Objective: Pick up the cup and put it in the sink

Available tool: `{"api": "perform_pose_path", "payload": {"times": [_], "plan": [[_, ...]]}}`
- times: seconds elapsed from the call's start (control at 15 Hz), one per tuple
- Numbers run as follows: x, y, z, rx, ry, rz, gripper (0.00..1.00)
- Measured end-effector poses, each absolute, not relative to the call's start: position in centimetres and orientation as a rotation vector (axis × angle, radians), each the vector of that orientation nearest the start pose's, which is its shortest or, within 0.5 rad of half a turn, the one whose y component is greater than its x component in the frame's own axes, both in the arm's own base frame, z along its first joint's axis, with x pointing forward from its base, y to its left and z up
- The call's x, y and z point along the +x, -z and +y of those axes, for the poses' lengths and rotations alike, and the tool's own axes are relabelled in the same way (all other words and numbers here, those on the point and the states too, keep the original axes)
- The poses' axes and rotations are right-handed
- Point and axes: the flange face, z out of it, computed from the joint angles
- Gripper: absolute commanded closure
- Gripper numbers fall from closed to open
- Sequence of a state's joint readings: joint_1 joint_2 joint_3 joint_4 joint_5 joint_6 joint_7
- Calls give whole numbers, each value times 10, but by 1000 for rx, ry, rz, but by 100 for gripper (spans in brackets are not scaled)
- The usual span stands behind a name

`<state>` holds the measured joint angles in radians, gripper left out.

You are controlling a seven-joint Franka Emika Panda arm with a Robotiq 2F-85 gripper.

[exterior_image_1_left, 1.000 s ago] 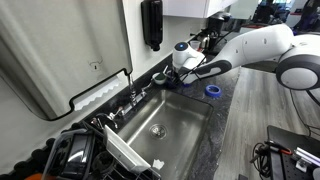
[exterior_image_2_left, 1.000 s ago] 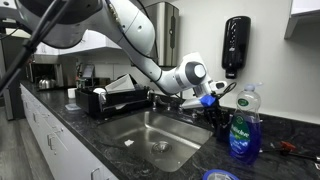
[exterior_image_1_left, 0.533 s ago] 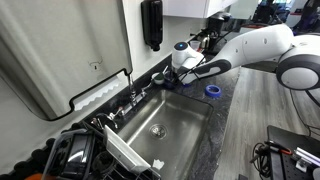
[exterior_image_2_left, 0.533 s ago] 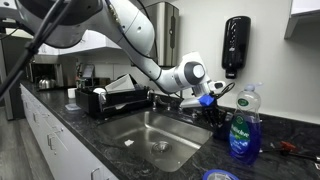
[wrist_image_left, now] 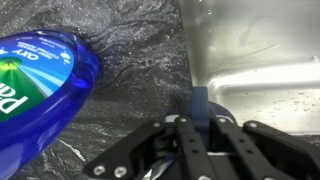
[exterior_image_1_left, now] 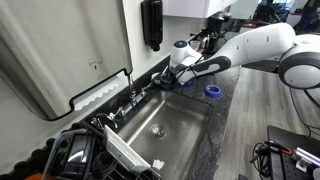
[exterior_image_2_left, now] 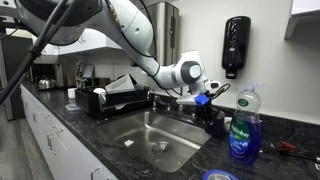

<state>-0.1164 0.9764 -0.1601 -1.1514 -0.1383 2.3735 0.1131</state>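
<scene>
My gripper [wrist_image_left: 197, 128] is shut on the wall of the small dark grey-blue cup [wrist_image_left: 197, 103] and holds it over the dark counter, right beside the corner of the steel sink [wrist_image_left: 255, 50]. In an exterior view the gripper [exterior_image_2_left: 203, 99] holds the cup [exterior_image_2_left: 208, 97] just above the counter at the far end of the sink [exterior_image_2_left: 150, 128]. In the other exterior view the gripper [exterior_image_1_left: 165, 80] is at the sink's [exterior_image_1_left: 185, 125] far end, and the cup is hard to make out there.
A blue dish soap bottle [wrist_image_left: 40, 80] [exterior_image_2_left: 243, 125] stands close beside the gripper. A flat blue ring [exterior_image_1_left: 212, 90] lies on the counter. The faucet [exterior_image_1_left: 130, 97], a dish rack [exterior_image_1_left: 90, 150] [exterior_image_2_left: 110, 100] and a black wall dispenser [exterior_image_1_left: 152, 25] [exterior_image_2_left: 236, 45] surround the basin.
The gripper with the cup has shifted slightly towards the sink. Nothing else has moved.
</scene>
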Motion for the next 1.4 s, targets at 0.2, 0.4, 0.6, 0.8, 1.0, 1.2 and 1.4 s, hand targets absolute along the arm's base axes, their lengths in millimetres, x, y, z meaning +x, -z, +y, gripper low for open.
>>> {"api": "perform_pose_path", "payload": {"times": [0.2,0.4,0.6,0.8,1.0,1.2,1.4], "plan": [[769,-235,-175,-3348,397,360,96],[764,-245,-169,-3351,388,348,96],[753,-258,-156,-3354,366,322,96],[738,-268,-141,-3360,338,282,96],[719,-271,-126,-3374,300,230,96],[701,-265,-111,-3395,258,154,96],[682,-250,-93,-3416,202,61,96]]}}
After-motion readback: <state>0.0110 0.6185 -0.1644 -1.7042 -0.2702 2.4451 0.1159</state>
